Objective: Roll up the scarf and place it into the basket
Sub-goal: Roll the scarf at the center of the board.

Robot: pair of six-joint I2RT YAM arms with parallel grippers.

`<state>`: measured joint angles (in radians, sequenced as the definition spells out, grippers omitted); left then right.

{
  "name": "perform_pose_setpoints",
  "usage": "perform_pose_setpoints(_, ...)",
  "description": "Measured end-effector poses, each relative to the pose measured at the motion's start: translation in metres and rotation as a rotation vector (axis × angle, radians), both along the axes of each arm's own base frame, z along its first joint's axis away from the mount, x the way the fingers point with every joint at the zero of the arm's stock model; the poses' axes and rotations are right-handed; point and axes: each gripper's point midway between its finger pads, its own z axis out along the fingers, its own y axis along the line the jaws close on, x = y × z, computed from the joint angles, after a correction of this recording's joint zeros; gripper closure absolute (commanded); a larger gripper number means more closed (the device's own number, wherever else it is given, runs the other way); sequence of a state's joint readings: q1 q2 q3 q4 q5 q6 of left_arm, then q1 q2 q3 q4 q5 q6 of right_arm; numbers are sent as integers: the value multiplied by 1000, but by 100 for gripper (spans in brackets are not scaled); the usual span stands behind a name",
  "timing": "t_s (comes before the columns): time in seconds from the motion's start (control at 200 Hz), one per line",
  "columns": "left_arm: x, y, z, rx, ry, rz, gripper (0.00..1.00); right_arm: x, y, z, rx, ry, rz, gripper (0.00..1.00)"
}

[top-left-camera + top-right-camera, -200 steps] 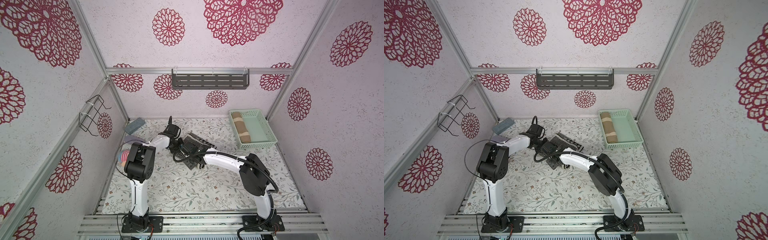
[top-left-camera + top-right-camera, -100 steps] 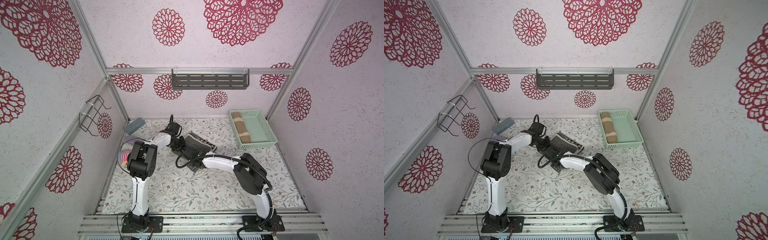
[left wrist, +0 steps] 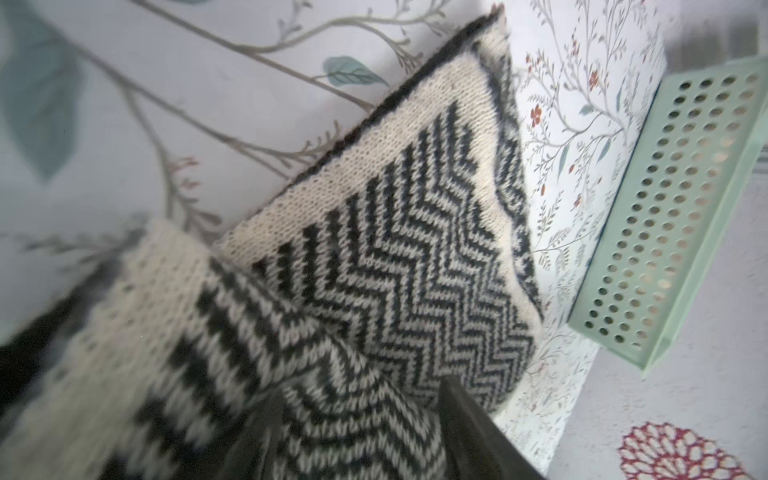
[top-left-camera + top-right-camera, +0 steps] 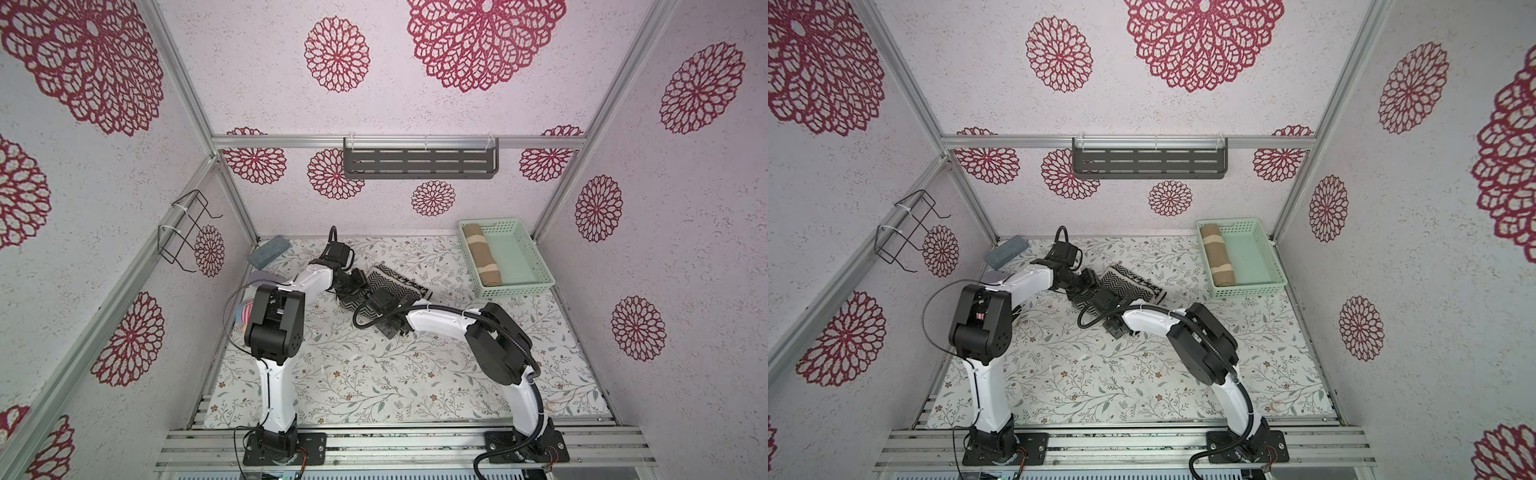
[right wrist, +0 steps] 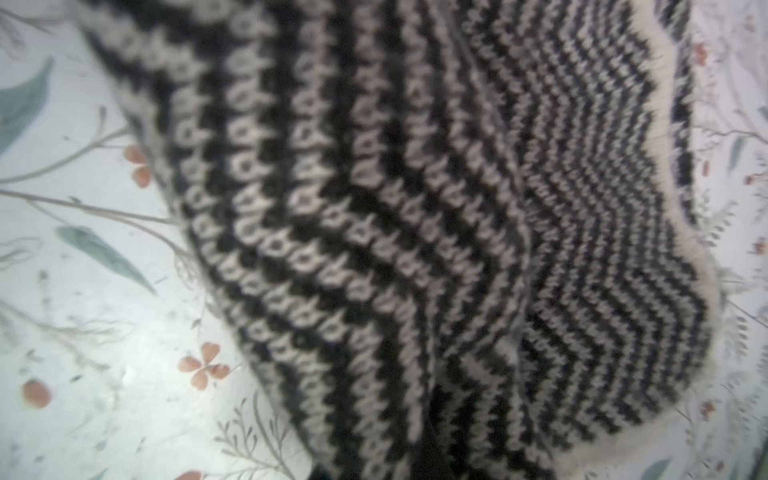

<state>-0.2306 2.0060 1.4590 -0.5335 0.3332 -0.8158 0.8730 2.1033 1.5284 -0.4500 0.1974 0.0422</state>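
Note:
The scarf [image 4: 395, 282] [image 4: 1129, 284] is a black-and-white chevron knit lying mid-table, its left end folded over. My left gripper [image 4: 354, 292] [image 4: 1088, 289] is at that end. In the left wrist view its fingers stand apart, open [image 3: 357, 399], astride the raised fold of scarf [image 3: 395, 257]. My right gripper [image 4: 374, 302] [image 4: 1103, 301] meets the same end from the near side. In the right wrist view the scarf [image 5: 415, 208] fills the frame and puckers into a ridge where the jaws pinch it. The mint-green basket [image 4: 519, 287] [image 4: 1250, 291] [image 3: 665, 208] stands at the back right.
A tan rolled cloth [image 4: 481, 257] [image 4: 1219, 259] lies along the basket's left side. A grey block [image 4: 269, 251] sits in the back left corner, and a striped bundle [image 4: 245, 311] by the left arm. A dark slotted shelf [image 4: 419, 164] and a wire rack [image 4: 187, 232] hang on the walls.
The right arm has come down onto the scarf's left end. Both grippers stay at that end, and the fabric there looks more bunched.

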Motion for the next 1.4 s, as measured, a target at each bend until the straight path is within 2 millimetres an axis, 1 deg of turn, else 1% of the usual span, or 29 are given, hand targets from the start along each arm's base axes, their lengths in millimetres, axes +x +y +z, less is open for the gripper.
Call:
perform_pose_setpoints(0.09, -8, 24, 30, 35, -66, 55, 32, -9, 9, 5, 183, 159, -24, 93)
perform_pose_setpoints(0.155, -15, 40, 51, 57, -123, 98, 31, -15, 10, 7, 303, 274, -54, 93)
perform_pose_setpoints(0.22, -24, 49, 66, 72, -165, 122, 31, -22, 12, 9, 407, 387, -80, 93)
perform_pose_setpoints(0.26, -31, 50, 70, 76, -179, 128, 31, -27, 13, 10, 458, 451, -93, 93)
perform_pose_setpoints(0.325, -41, 50, 68, 81, -181, 128, 33, -36, 16, 12, 535, 554, -114, 93)
perform_pose_setpoints(0.41, -56, 48, 56, 96, -153, 118, 35, -49, 19, 15, 612, 673, -131, 92)
perform_pose_setpoints(0.475, -67, 40, 44, 106, -124, 96, 38, -57, 20, 17, 651, 752, -146, 92)
perform_pose_setpoints(0.54, -76, 30, 38, 110, -108, 64, 42, -63, 19, 19, 681, 815, -163, 91)
perform_pose_setpoints(0.671, -84, 6, 40, 99, -114, 3, 48, -68, 15, 24, 733, 914, -199, 91)
perform_pose_setpoints(0.756, -87, -7, 42, 82, -118, -30, 50, -68, 12, 27, 755, 958, -218, 90)
perform_pose_setpoints(0.821, -86, -15, 45, 64, -125, -46, 52, -66, 10, 29, 770, 977, -224, 89)
perform_pose_setpoints(0.946, -75, -25, 44, 36, -134, -60, 55, -64, 5, 30, 784, 1004, -236, 87)
perform_pose_setpoints(1.151, -50, -40, 20, 18, -100, -82, 60, -62, 0, 26, 801, 1050, -246, 81)
perform_pose_setpoints(1.231, -41, -47, 10, 7, -84, -91, 61, -61, -2, 26, 806, 1059, -252, 73)
perform_pose_setpoints(1.281, -36, -51, 6, 2, -76, -95, 62, -59, -3, 26, 810, 1056, -250, 65)
perform_pose_setpoints(1.396, -24, -59, -8, -8, -52, -106, 63, -55, -7, 25, 812, 1055, -269, 51)
